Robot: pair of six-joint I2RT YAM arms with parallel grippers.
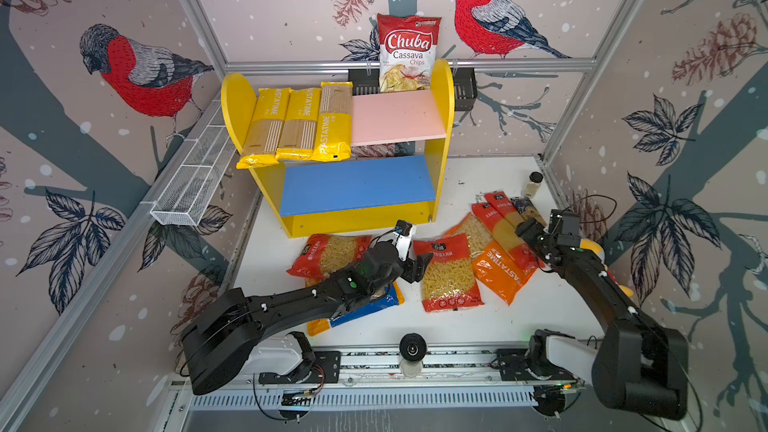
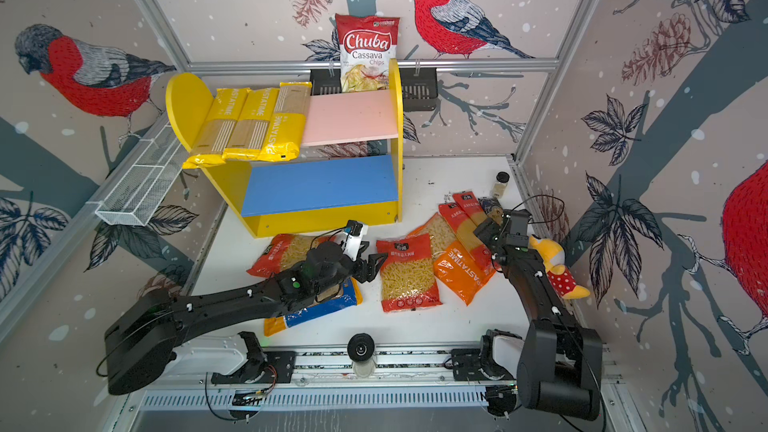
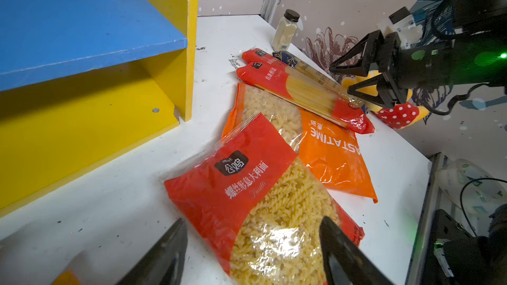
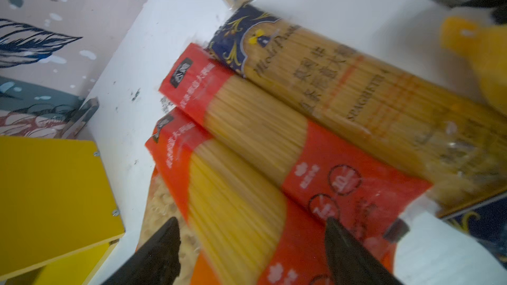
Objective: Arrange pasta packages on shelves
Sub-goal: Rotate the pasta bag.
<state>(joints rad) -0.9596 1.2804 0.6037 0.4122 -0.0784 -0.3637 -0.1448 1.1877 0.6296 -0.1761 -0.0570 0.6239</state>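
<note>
L claw [image 3: 252, 219] wide over red fusilli bag [image 3: 241, 176], R claw [image 4: 250, 219] wide over red spaghetti pack [image 4: 236, 187].

- The shelves [image 1: 442, 97], centre frame: yellow sides, pink upper board, blue lower board.
- Three spaghetti packs [image 1: 299, 126], upper left: yellow with tan panels.
- Fusilli bag [image 1: 449, 272], lower centre: red.
- Macaroni bag [image 1: 498, 274]: orange.
- Chips bag [image 1: 409, 47], top centre: red and white.
- Walls [image 1: 270, 6]: pale pink with red-breasted grey birds.

"Chuba Cassava Chips": chip bag [image 1: 408, 51] behind shelves [image 1: 442, 101]. "PASTATIME": yellow packs [image 1: 299, 122] on shelves' pink board [image 1: 395, 118]; orange bag [image 1: 500, 272] in front of shelves. "SPAGHETTI": dark-blue pack [image 4: 356, 91].
</note>
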